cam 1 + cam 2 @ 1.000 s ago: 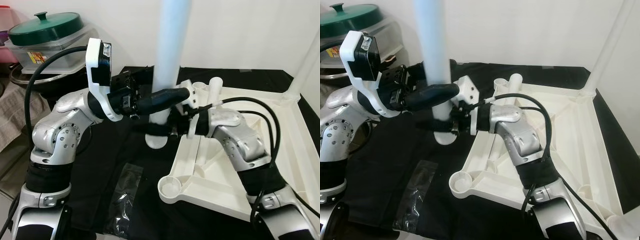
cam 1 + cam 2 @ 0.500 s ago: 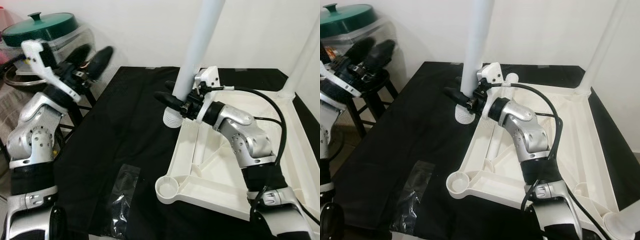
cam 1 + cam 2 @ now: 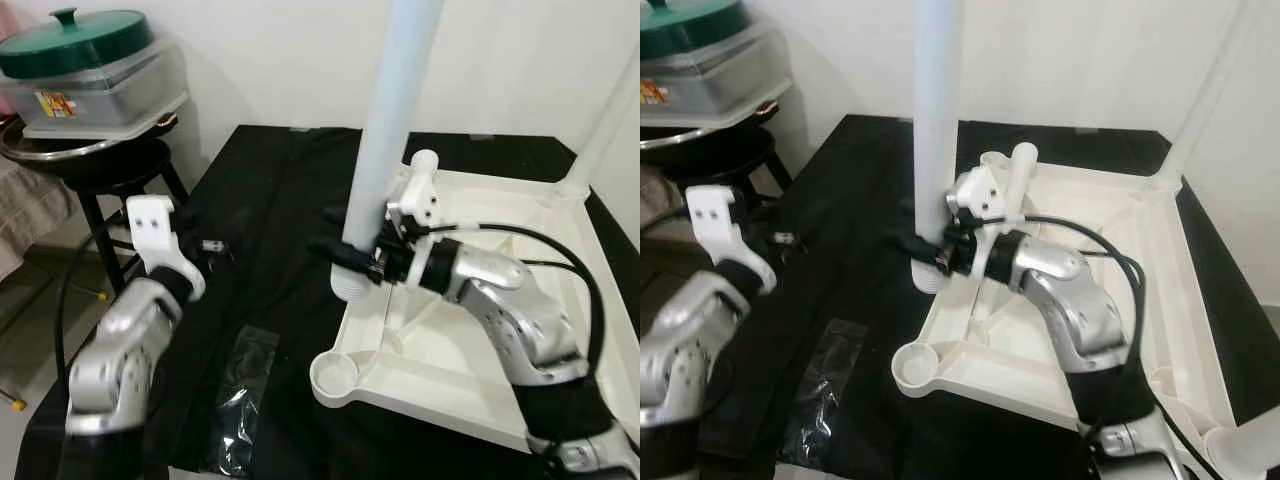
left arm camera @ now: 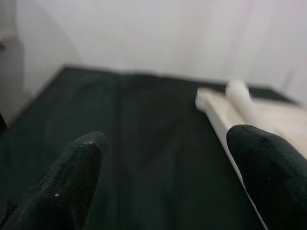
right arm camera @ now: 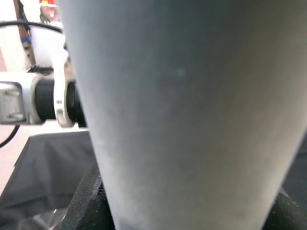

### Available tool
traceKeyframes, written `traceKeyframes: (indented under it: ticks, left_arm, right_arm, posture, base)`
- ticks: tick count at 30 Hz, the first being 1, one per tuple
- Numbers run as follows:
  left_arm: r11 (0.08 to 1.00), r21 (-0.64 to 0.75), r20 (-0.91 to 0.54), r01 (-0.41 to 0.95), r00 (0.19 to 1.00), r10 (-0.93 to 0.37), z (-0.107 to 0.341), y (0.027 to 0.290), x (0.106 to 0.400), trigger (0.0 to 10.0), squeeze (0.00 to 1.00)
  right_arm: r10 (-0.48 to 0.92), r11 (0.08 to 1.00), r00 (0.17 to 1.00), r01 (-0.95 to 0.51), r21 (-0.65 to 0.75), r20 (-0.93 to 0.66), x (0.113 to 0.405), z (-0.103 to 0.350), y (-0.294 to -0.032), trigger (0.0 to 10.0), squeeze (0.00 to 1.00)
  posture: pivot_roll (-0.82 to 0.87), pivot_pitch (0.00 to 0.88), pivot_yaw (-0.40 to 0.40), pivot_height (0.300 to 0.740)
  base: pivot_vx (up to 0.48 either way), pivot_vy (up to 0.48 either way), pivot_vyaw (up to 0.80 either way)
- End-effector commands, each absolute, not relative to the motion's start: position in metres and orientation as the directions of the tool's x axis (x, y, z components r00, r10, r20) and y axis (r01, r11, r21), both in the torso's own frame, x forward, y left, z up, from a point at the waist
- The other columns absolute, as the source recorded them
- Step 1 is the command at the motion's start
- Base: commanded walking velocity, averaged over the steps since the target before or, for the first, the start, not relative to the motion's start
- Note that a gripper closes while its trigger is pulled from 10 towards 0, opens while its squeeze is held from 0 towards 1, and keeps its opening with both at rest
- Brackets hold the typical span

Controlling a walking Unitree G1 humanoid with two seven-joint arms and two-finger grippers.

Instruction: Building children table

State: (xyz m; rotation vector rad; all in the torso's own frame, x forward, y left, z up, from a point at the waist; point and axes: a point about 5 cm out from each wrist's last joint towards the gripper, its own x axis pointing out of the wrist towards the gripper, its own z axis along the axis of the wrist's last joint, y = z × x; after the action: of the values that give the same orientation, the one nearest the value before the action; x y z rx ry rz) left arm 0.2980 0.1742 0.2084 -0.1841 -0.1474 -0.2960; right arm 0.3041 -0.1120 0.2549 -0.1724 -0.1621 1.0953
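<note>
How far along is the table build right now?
Done: two legs stand at the upturned tabletop's right corners. In hand: the right gripper holds another leg upright. Left: seat it; the near left corner socket is empty. Left gripper is open.

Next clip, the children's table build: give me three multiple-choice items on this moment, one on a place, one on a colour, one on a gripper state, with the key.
1. Where does the clear plastic bag lie?
A. on the black cloth
B. inside the white tabletop frame
C. on the stool

2. What colour is the pot lid on the stool?
A. red
B. green
C. yellow

3. How is the right gripper?
A. open, away from everything
B. shut on the white table leg
C. holding the bag

Key: 1 A, the bag lies on the black cloth left of the white tabletop frame. 2 B, the lid is dark green. 3 B, its fingers clamp the white table leg near its ribbed lower end.
</note>
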Motion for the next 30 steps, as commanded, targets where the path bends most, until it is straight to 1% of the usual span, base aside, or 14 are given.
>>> traceKeyframes:
  ticks: [1,6,8,10,13,22,26,30]
  left_arm:
    - [0.949,-0.142,0.149,0.282,0.954,-0.262,0.203,0.172,0.295,10.0,0.00]
    - [0.960,-0.122,0.100,0.254,0.965,-0.243,0.192,0.168,0.284,10.0,0.00]
    - [0.960,-0.124,0.099,0.250,0.966,-0.239,0.192,0.167,0.284,10.0,0.00]
    - [0.959,-0.126,0.101,0.253,0.965,-0.241,0.192,0.165,0.283,10.0,0.00]
    - [0.958,-0.124,0.101,0.258,0.964,-0.246,0.192,0.161,0.283,10.0,0.00]
    - [0.955,-0.127,0.112,0.267,0.961,-0.254,0.193,0.155,0.283,10.0,0.00]
    - [0.953,-0.115,0.124,0.281,0.956,-0.267,0.193,0.151,0.280,10.0,0.00]
    - [0.953,-0.096,0.113,0.286,0.955,-0.275,0.190,0.149,0.279,10.0,0.00]
  right_arm:
    - [0.899,0.433,0.436,-0.876,-0.212,0.035,0.300,0.253,-0.109,10.0,0.00]
    - [0.873,0.480,0.488,-0.855,-0.193,0.008,0.299,0.246,-0.108,10.0,0.00]
    - [0.867,0.490,0.498,-0.851,-0.188,0.008,0.299,0.245,-0.108,10.0,0.00]
    - [0.839,0.538,0.543,-0.828,-0.158,0.008,0.302,0.240,-0.107,10.0,0.00]
    - [0.829,0.554,0.559,-0.820,-0.145,0.005,0.302,0.237,-0.107,10.0,0.00]
    - [0.837,0.543,0.547,-0.829,-0.131,0.009,0.298,0.236,-0.103,10.0,0.00]
    - [0.835,0.547,0.549,-0.830,-0.113,0.010,0.298,0.235,-0.101,10.0,0.00]
    - [0.839,0.543,0.543,-0.835,-0.089,0.021,0.298,0.236,-0.101,10.0,0.00]
  posture:
    - [-0.03,0.154,0.021,0.740]
    - [-0.04,0.156,0.018,0.740]
    - [-0.04,0.156,0.018,0.740]
    - [-0.04,0.150,0.015,0.740]
    - [-0.04,0.145,0.016,0.740]
    - [-0.04,0.139,0.017,0.740]
    - [-0.04,0.135,0.019,0.740]
    - [-0.04,0.133,0.020,0.740]
  base:
    - [0.000,0.000,0.00]
    - [0.000,0.053,0.00]
    - [0.000,0.480,0.00]
    - [0.000,0.480,0.00]
    - [0.000,0.480,0.00]
    - [0.000,0.480,0.00]
    - [0.000,0.000,0.00]
    - [0.000,0.000,-0.80]
